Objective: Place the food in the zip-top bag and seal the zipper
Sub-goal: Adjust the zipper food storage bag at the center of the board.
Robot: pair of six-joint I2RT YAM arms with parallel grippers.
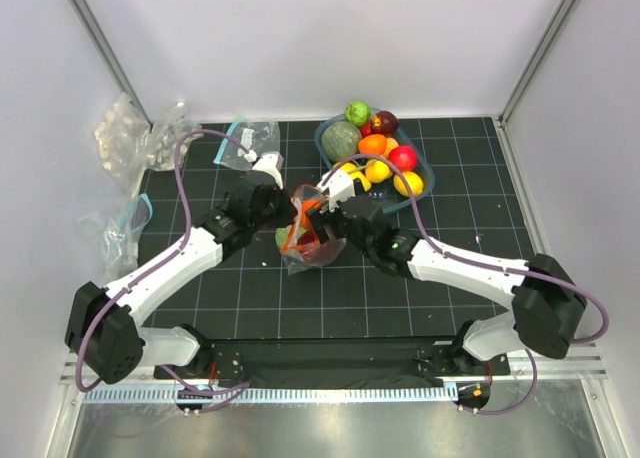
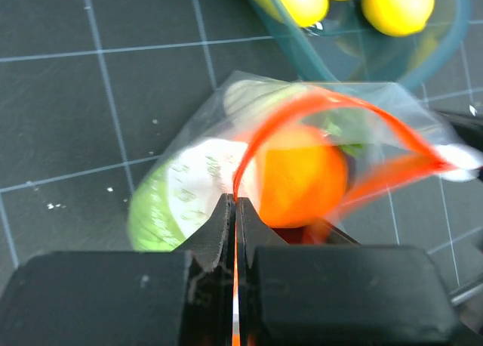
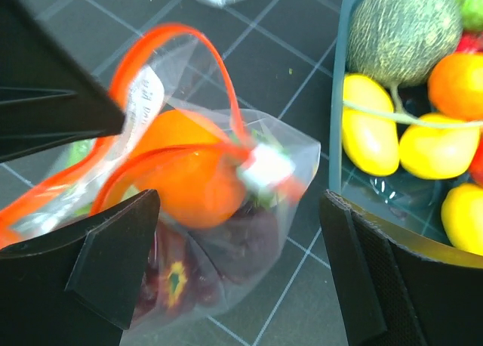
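Observation:
The clear zip-top bag (image 1: 305, 256) stands open mid-table, its orange-red zipper (image 1: 296, 206) bowed into a loop. Inside it lie an orange (image 3: 185, 172), a green cabbage (image 2: 160, 204) and dark purple fruit (image 3: 245, 240). My left gripper (image 2: 235, 204) is shut on the zipper strip (image 2: 260, 138) at the bag's left edge. Over the bag hovers my right gripper (image 3: 238, 255), open, with its fingers (image 3: 113, 248) wide apart on either side of the bag and touching nothing. More food, a striped melon (image 3: 400, 32), lemons (image 3: 368, 134) and a red apple (image 1: 403, 158), sits in the basket.
The teal basket (image 1: 320, 136) of fruit stands just behind and right of the bag; its rim (image 3: 337, 134) is close to my right finger. Other clear bags with teal strips lie at the back left (image 1: 245, 143) and left edge (image 1: 125, 228).

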